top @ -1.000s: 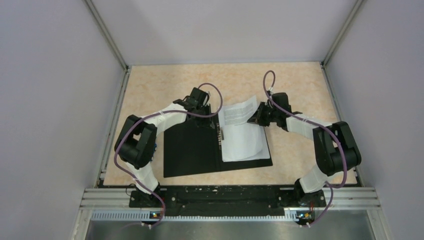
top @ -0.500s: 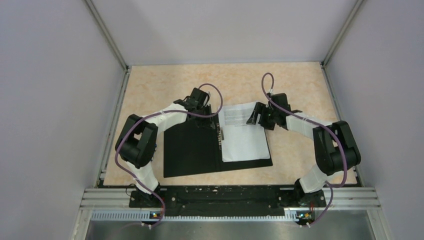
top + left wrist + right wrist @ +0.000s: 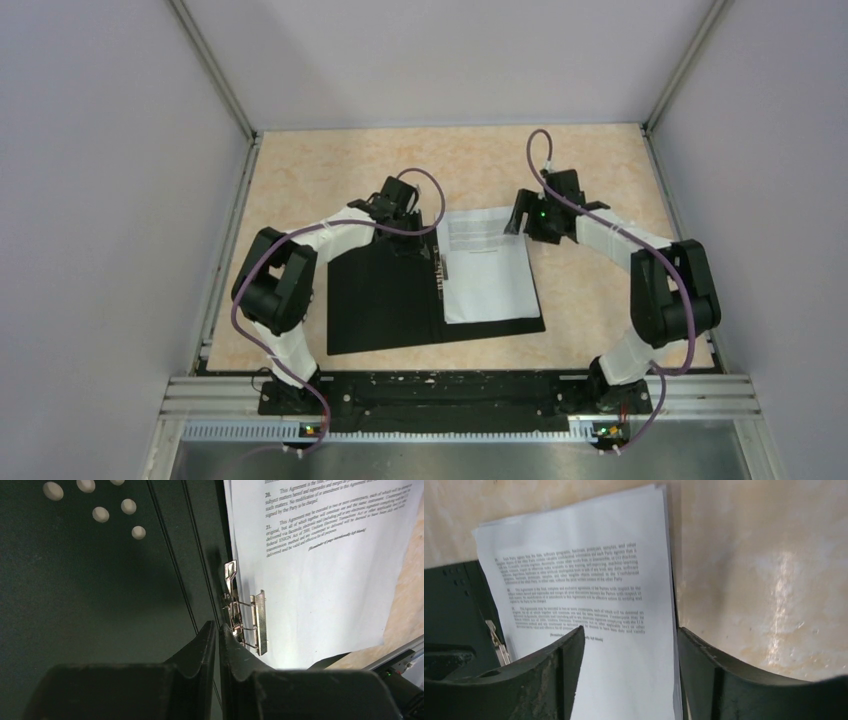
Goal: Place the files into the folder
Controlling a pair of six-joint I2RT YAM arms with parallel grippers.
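While white printed paper sheets [image 3: 487, 275] lie in the open black folder [image 3: 380, 300], the right gripper [image 3: 630, 630] hangs open above them, the left gripper [image 3: 218, 626] closed beside its metal clip [image 3: 247, 622].

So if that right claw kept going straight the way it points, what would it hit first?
Most likely the files, the white sheets lying on the open folder: the open right gripper points at them near one edge. How far above it hangs is hard to judge.
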